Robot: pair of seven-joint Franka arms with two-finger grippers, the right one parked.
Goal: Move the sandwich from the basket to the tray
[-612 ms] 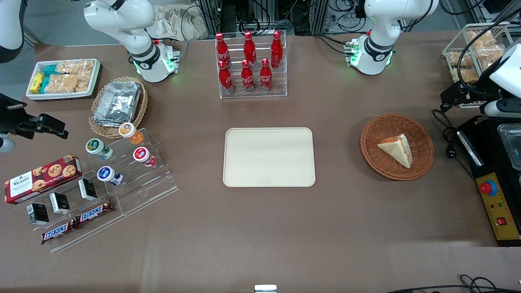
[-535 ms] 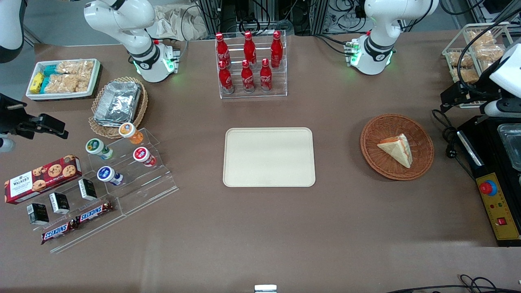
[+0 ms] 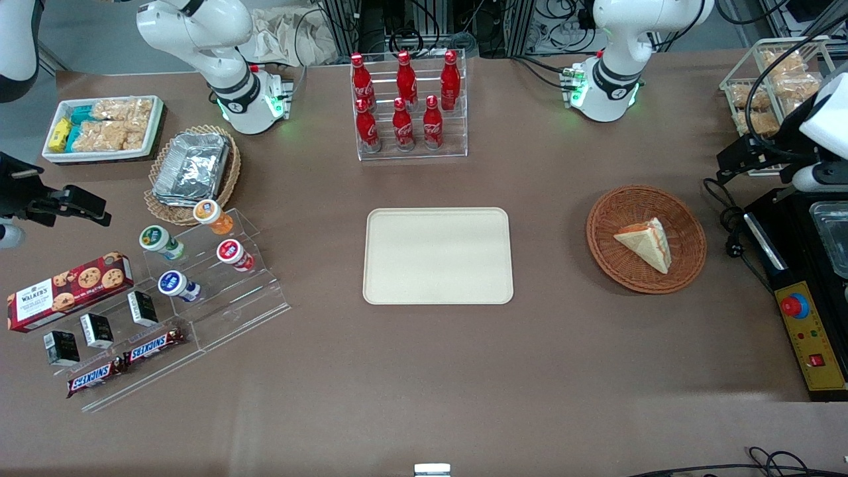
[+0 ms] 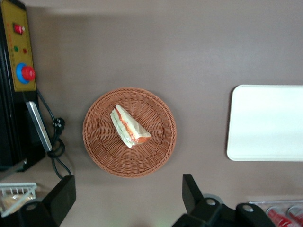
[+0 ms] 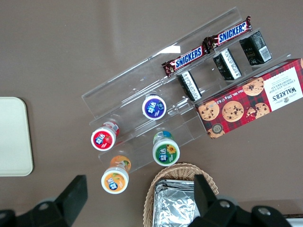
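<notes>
Since half a second ago we note no shift of the gripper; nothing moved. We find the tray mid-table, the sandwich in the basket, and the gripper high above, fingers spread, released.

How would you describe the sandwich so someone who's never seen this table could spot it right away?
Start at the cream tray mid-table, then look toward the working arm's end for the round reddish-brown wicker basket. The sandwich lies in it, with the open gripper hovering above: the only pale bread wedge, with orange-red filling along its cut edge.
</notes>
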